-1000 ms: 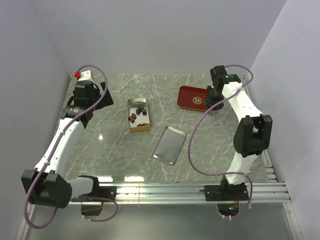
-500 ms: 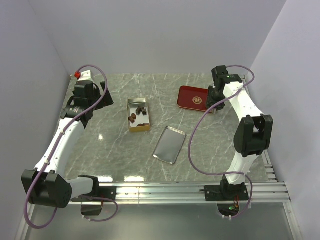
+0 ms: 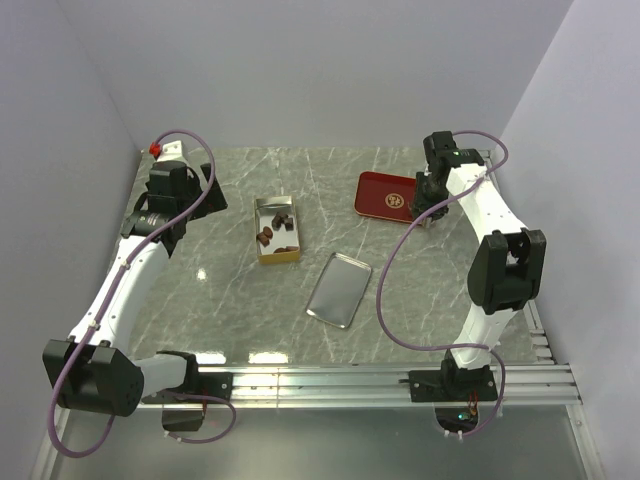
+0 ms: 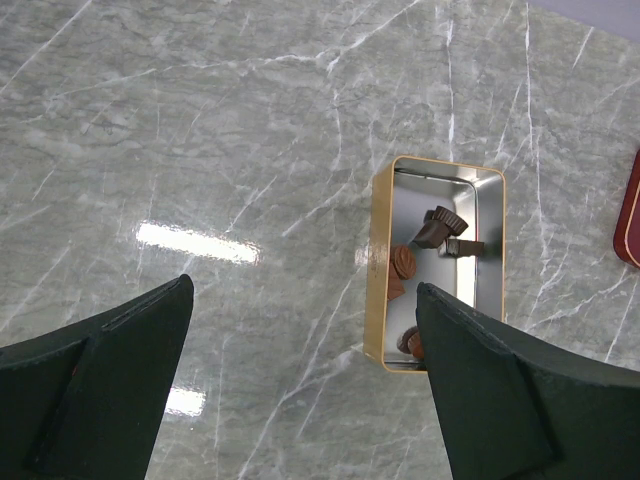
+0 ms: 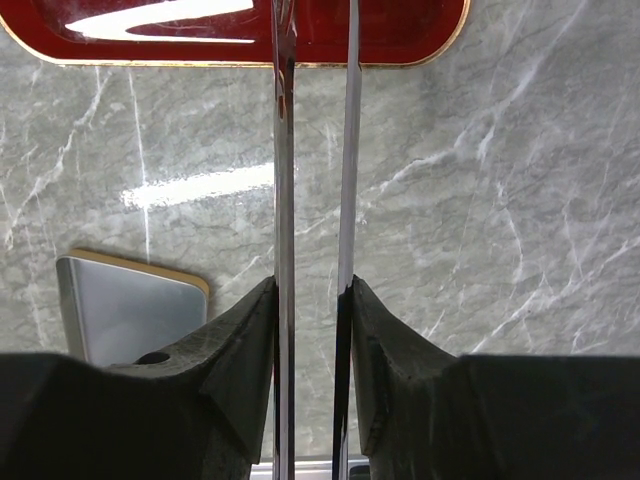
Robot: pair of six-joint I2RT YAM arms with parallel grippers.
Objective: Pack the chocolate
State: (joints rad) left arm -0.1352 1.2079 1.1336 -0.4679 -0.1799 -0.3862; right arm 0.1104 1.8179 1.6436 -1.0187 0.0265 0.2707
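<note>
Several small dark-brown & reddish-brown chocolate lumps lie inside the open gold rectangular metal tin. They are spread along its shiny floor, and some touch its walls. The tin sits on the grey marble tabletop, left of the middle & closer to the far edge than the near one. Its long sides run from far to near.

A flat shiny silver metal lid w/ rounded corners lies near the middle of the tabletop. It is to the right of the tin, closer to the near edge, & does not touch the tin. A red rectangular tray w/ a thin gold rim lies by the far edge, toward the right corner.

The left gripper hangs above the left side of the tabletop. Its black fingers are spread wide w/ nothing btw them. In its own camera the tin shows up ahead, closer to one finger than the other.

The right gripper is over the right end of the red tray. It pinches a pair of thin shiny metal tongs, one blade against each black finger, w/ a thin gap btw the blades. The blades reach out over the tray's rim. Their tips run out of the picture, so I can't tell if they hold anything.
</note>
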